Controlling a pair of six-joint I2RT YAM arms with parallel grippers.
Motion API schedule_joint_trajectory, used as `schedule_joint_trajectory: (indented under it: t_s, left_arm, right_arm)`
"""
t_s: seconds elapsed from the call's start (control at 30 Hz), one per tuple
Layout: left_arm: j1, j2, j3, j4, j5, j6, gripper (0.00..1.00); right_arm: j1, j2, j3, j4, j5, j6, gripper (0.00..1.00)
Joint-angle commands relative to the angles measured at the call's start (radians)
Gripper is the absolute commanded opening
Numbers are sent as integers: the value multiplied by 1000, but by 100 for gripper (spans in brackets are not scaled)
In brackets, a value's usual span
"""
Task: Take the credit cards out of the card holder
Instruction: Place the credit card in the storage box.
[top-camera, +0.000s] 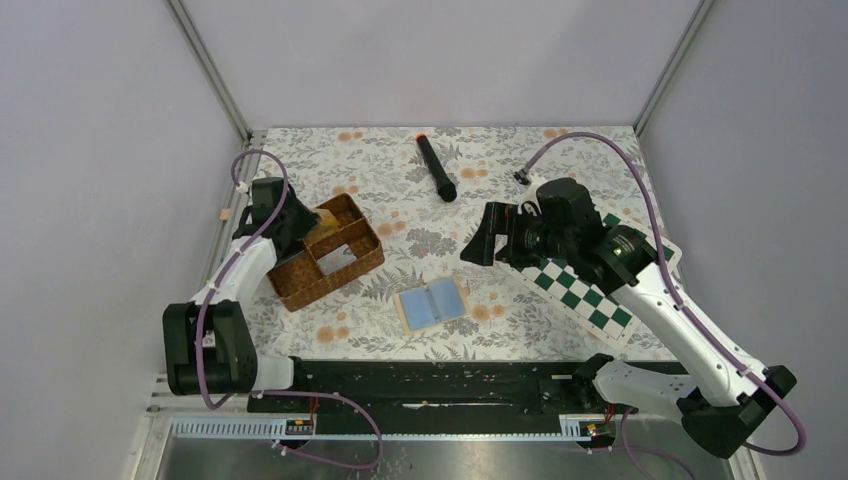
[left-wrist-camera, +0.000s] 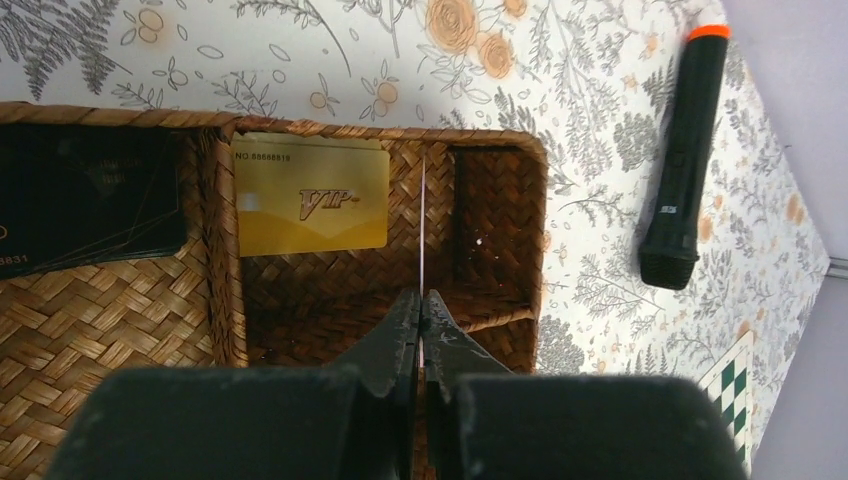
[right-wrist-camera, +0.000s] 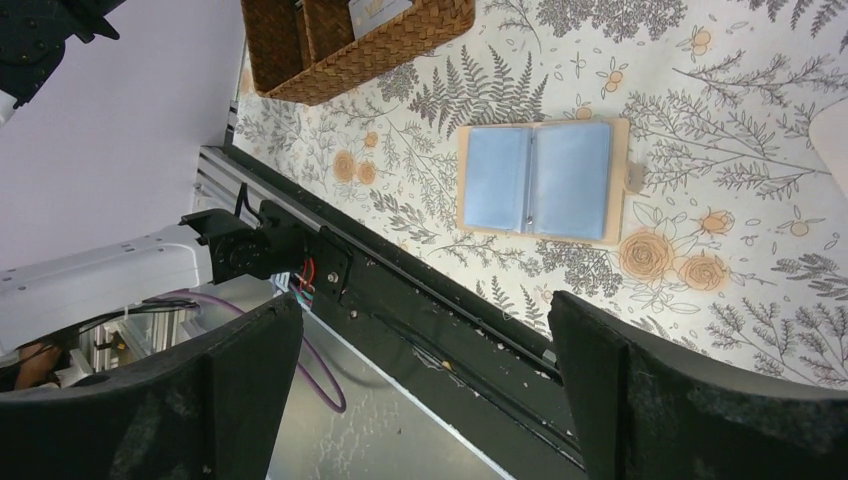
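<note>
Looked mostly done to me. The holder lay open toward 6 o'clock of the table's middle, blue pockets flat, though I couldn't tell if a card was left inside. A gold card lay in the basket, at 10 o'clock from the holder, with dark cards one compartment over. The left gripper pinched a thin card edge-on above the basket, so dropping that seemed the remaining bit. The right gripper hung spread wide at 1 o'clock from the holder, holding nothing.
</note>
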Motion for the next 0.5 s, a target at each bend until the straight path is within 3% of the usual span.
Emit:
schedule_joint_trajectory:
  t_s: [0.0, 0.47]
  left_arm:
    - [7, 21, 54, 77, 47, 21, 0]
    - [9, 82, 46, 103, 15, 37, 0]
  right_arm:
    - [-8, 51, 95, -37, 15, -69, 99]
    - [-32, 125, 129, -39, -20, -90, 100]
